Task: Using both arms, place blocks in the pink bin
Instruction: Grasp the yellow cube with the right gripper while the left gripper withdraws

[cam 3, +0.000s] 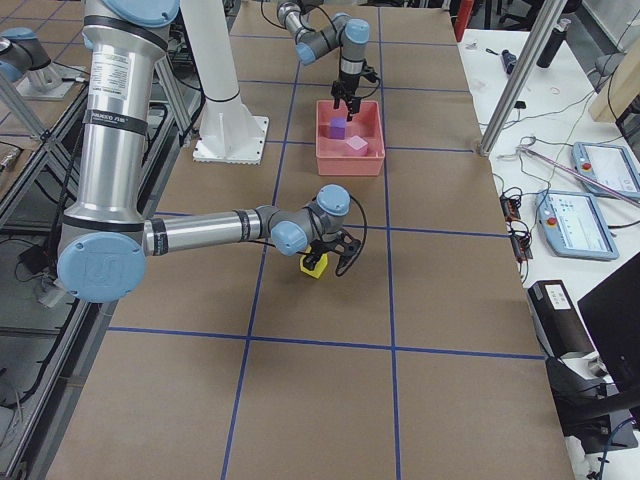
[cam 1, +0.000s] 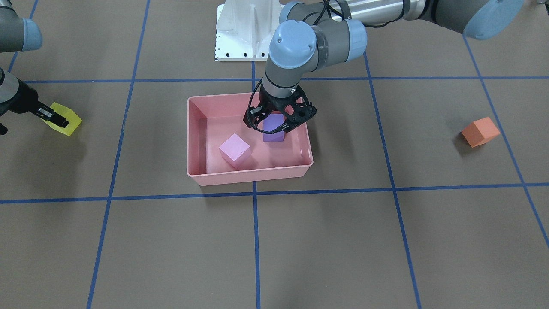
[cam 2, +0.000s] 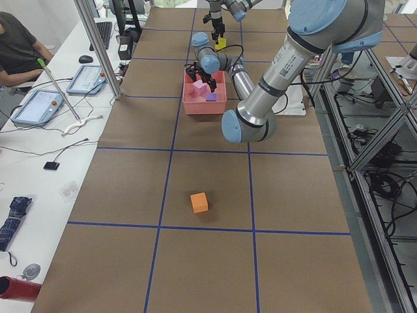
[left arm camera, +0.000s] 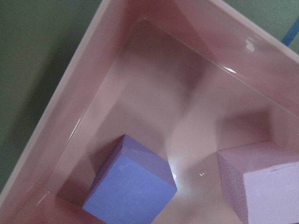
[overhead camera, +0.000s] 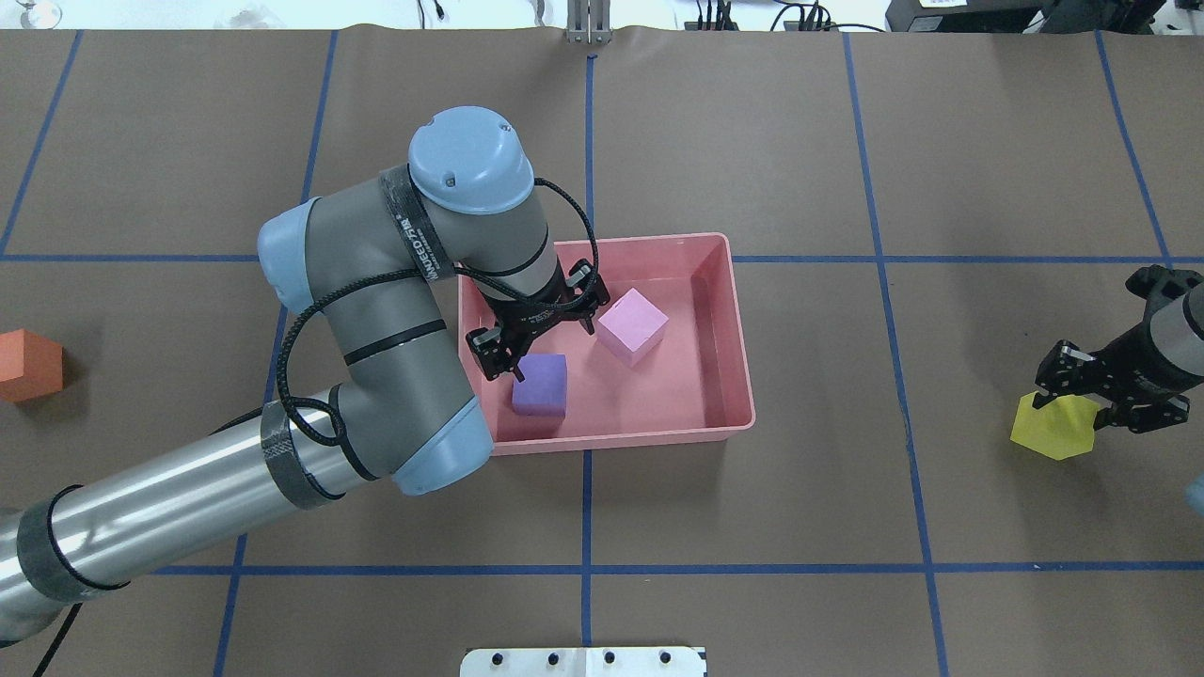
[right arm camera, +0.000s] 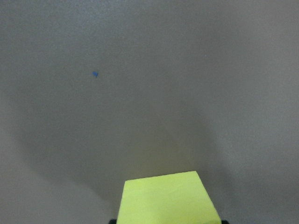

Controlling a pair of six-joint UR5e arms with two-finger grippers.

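The pink bin (cam 1: 248,176) (overhead camera: 658,434) stands at the table's middle. A light pink block (cam 1: 234,149) (overhead camera: 632,324) and a purple block (cam 1: 274,131) (overhead camera: 540,385) lie on its floor; both show in the left wrist view, purple block (left arm camera: 128,191), light pink block (left arm camera: 266,182). My left gripper (cam 1: 279,122) (overhead camera: 546,329) hangs open and empty just above the purple block. My right gripper (cam 1: 53,118) (overhead camera: 1082,400) is closing on the yellow block (cam 1: 64,120) (overhead camera: 1055,428) (right arm camera: 166,198), which sits tilted. The orange block (cam 1: 480,131) (overhead camera: 28,365) lies alone far on my left.
The white base pedestal (cam 1: 248,30) (overhead camera: 583,661) stands at the robot's edge of the table. Blue tape lines cross the brown table cover. In the exterior left view, a side bench with tablets (cam 2: 42,104) and a seated person (cam 2: 16,49) runs along the table's far side.
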